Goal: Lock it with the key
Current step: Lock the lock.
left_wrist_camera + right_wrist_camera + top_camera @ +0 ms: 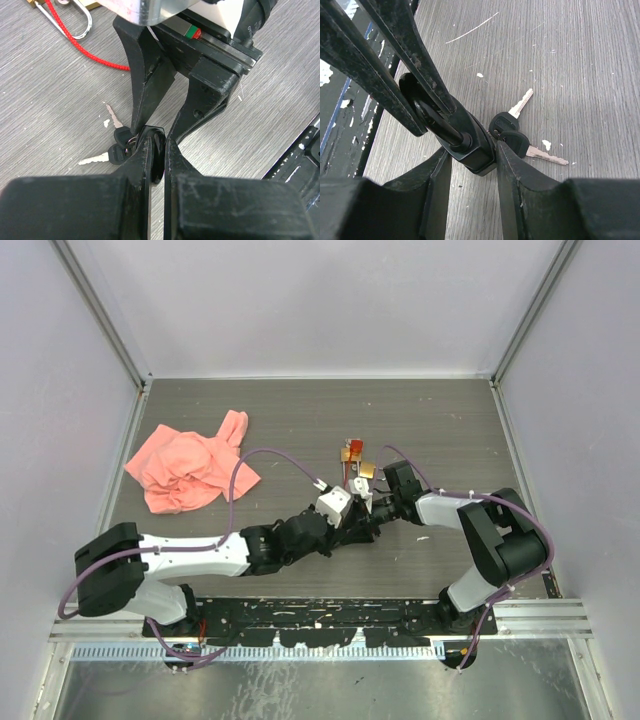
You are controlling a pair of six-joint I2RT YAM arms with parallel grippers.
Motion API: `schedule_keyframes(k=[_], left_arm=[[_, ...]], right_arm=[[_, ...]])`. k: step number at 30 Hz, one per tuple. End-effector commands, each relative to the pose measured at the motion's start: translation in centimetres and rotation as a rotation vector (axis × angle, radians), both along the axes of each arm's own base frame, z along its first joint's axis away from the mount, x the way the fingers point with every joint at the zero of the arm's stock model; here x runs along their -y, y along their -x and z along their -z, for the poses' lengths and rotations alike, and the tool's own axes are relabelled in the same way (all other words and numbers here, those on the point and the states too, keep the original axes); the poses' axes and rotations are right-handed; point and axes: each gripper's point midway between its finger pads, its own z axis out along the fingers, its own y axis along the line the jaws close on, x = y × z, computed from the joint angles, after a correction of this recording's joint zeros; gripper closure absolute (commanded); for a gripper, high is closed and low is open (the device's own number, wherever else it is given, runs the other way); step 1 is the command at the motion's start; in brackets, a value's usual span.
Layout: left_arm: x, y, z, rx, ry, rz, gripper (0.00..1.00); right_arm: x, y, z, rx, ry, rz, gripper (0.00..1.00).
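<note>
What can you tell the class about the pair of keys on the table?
The keys are two small ones with black plastic-looking heads and silvery blades, joined by a small ring at the heads. They lie flat on the grey wood-grain table, blades splayed apart, close beside the black object; contact there is unclear.

The table (300,430) is viewed from above and behind; the keys (512,135) are seen close-up by both wrist views, from opposite sides.
</note>
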Motion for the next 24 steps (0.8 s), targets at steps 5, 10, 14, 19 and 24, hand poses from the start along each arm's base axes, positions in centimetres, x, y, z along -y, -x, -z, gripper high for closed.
schedule_keyframes(k=[5,10,14,19,24], left_arm=[[-9.7,11.1,14.4,-0.48,-0.512,0.051,1.0],[-10.2,11.4,15.3,-0.503,-0.537,0.027,1.0],[-10.0,12.1,15.8,-0.519,-0.553,0.038,1.0],[-9.5,13.3,16.0,-0.54,-0.543,0.085,1.0],[-9.1,13.5,16.0,-0.543,-0.539,0.113,1.0]], right_arm=[[-1.9,-3.1,-0.6,0.099,0.007,0.062,0.99],[-2.1,-3.1,-0.6,0.096,0.004,0.059,0.99],[-2.4,-3.1,-0.6,0.088,0.002,0.053,0.99],[-2.6,-2.9,-0.9,0.072,-0.011,0.043,0.99],[-2.5,-3.1,-1.7,0.082,-0.03,0.041,0.99]])
